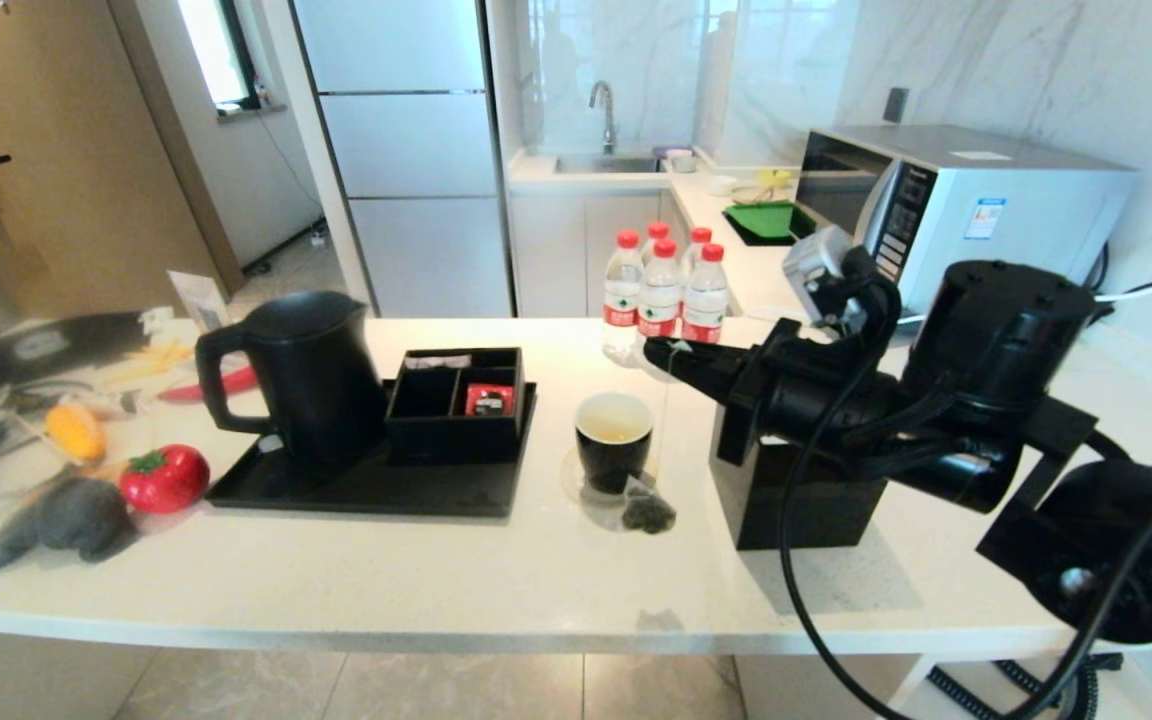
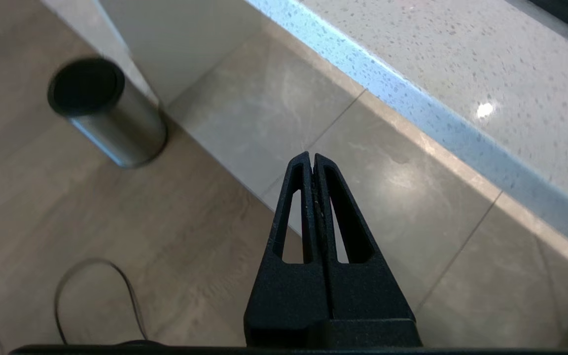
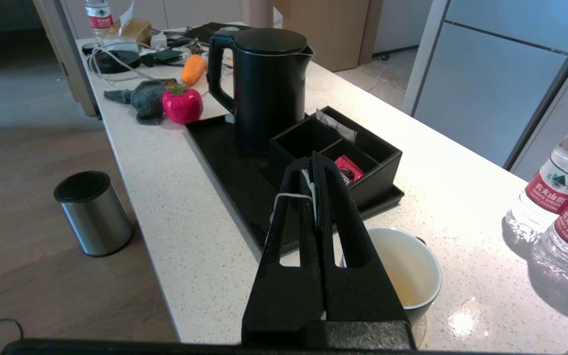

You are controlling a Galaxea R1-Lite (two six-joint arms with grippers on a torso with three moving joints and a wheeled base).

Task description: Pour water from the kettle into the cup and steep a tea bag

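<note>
One tea bag was found hanging just beside the cup, on the side nearer the counter's front edge, at the foot of the cup and possibly touching the counter; whether it rested or hung free could not be told. Its string ran up to the right gripper, which was held above and just right of the cup with its fingers closed on the string; white thread was seen pinched between the fingers in the right wrist view. The one cup was seen to hold a shallow pale pool of water. One kettle stood upright with its lid on, well to the left of the cup, on a black tray, with one compartment box beside it. The left gripper was moving slowly just beyond the counter edge, above the height of its top, over the floor, with its fingers pressed together on nothing. It was judged that the bag was outside the cup and that a straight lowering would set it on the counter. It was further judged that the hanging bag could swing and catch the rim, or that the thin string could slip from the grip. Five bottles were counted behind the cup.
</note>
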